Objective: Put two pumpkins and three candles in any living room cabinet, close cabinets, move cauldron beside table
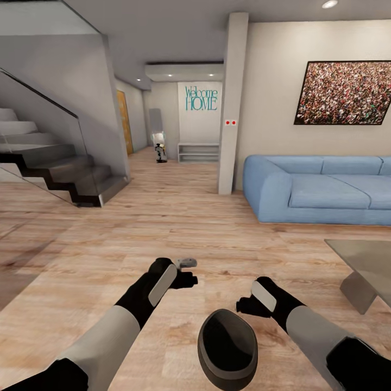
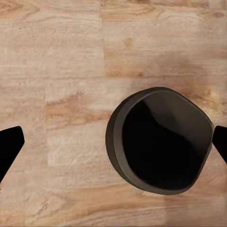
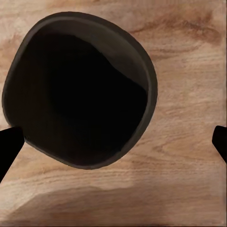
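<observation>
The black cauldron stands on the plank floor right in front of me, between my two arms, its wide mouth facing up and dark inside. My left gripper hovers open above the floor, beyond and left of the pot. In the left wrist view the cauldron lies below the left gripper. My right gripper is open just right of the rim; the cauldron sits under the right gripper. A corner of the grey-green table shows at the right. Pumpkins, candles and cabinet are out of view.
A blue sofa stands against the right wall under a framed crowd picture. A grey pillar rises left of it. Stairs climb at the left. A low shelf is at the far end of the hall.
</observation>
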Available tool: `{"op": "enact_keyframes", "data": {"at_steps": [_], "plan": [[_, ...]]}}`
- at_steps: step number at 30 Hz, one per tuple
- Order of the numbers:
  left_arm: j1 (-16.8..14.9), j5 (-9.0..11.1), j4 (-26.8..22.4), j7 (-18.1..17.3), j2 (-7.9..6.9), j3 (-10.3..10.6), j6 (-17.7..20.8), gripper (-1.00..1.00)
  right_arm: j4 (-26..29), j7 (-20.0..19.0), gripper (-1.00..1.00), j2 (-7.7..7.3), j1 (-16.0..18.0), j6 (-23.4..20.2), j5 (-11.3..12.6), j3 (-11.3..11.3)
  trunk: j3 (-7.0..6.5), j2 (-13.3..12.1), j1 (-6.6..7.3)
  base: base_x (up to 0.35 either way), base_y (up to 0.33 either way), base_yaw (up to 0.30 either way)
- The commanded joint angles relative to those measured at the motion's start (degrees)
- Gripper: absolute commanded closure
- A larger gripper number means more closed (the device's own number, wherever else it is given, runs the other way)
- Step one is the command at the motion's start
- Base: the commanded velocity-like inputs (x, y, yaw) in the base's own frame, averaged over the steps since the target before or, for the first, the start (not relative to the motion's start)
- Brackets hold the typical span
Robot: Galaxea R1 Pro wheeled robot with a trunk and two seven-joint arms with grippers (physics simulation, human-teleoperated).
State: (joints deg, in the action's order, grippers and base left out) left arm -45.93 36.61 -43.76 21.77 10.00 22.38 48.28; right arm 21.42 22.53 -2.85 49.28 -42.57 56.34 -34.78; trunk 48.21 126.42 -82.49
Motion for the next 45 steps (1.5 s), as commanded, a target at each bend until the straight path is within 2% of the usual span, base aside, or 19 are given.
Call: {"op": "enact_keyframes", "data": {"at_steps": [1, 3, 8, 13, 16, 22, 31, 37, 41, 45], "plan": [[-0.02, 0.58, 0.00, 0.55, 0.00, 0.44, -0.01, -1.00, -1.12, -0.11, -1.00, -0.06, 0.26, 0.00, -0.22, -0.43, 0.06, 0.03, 0.01, 0.000, 0.000, 0.000], [0.03, 0.65, 0.05, 0.57, 0.00, 0.93, -0.14, -1.00, -2.55, -0.79, -1.00, -0.06, 0.51, 0.14, -1.43, -0.45, 0.06, 0.03, 0.01, 0.000, 0.000, 0.000], [0.12, 1.38, 2.14, 0.56, 0.00, 1.54, -0.62, -1.00, -3.08, -1.12, -1.00, -0.06, 0.62, 0.80, -2.17, -0.46, 0.06, 0.03, 0.01, 0.000, 0.000, 0.000], [0.14, 1.59, 4.91, 0.56, 0.00, 2.49, -3.64, -1.00, -3.27, -1.36, -1.00, -0.05, 0.64, 2.22, -2.42, -0.46, 0.60, 1.23, -0.65, 0.000, 0.000, 0.000], [0.14, 1.61, 5.12, 0.55, 0.00, 2.68, -4.04, -1.00, -3.21, -1.40, -1.00, -0.05, 0.64, 2.55, -2.44, -0.48, 1.14, 2.44, -1.31, 0.000, 0.000, 0.000], [0.14, 1.62, 5.25, 0.60, 0.00, 2.83, -4.30, -1.00, -3.08, -1.50, -1.00, -0.05, 0.64, 3.40, -2.52, -0.51, 1.14, 2.44, -1.31, 0.000, 0.000, 0.000], [0.14, 1.62, 5.52, 0.58, 0.00, 2.85, -5.01, -1.00, -3.06, -3.59, -1.00, -0.05, 0.64, 4.64, -2.55, -0.55, 2.75, 6.05, -3.28, 0.000, 0.000, 0.000], [0.14, 1.58, 8.20, 0.64, 0.00, 3.11, -8.74, -1.00, -3.05, -4.01, -1.00, -0.13, 0.64, 6.41, -2.55, -0.66, 3.83, 8.45, -4.60, 0.000, 0.000, 0.000], [0.14, 1.54, 8.67, 0.84, 0.00, 3.19, -9.38, -1.00, -3.05, -4.07, -1.00, -0.24, 0.64, 7.12, -2.55, -2.11, 4.55, 10.06, -5.48, 0.000, 0.000, 0.000], [0.14, 1.54, 8.76, 0.95, 0.00, 3.25, -10.24, -1.00, -3.10, -5.30, -1.00, -0.57, 0.64, 7.22, -2.54, -2.50, 5.27, 11.66, -6.36, 0.000, 0.000, 0.000]]}}
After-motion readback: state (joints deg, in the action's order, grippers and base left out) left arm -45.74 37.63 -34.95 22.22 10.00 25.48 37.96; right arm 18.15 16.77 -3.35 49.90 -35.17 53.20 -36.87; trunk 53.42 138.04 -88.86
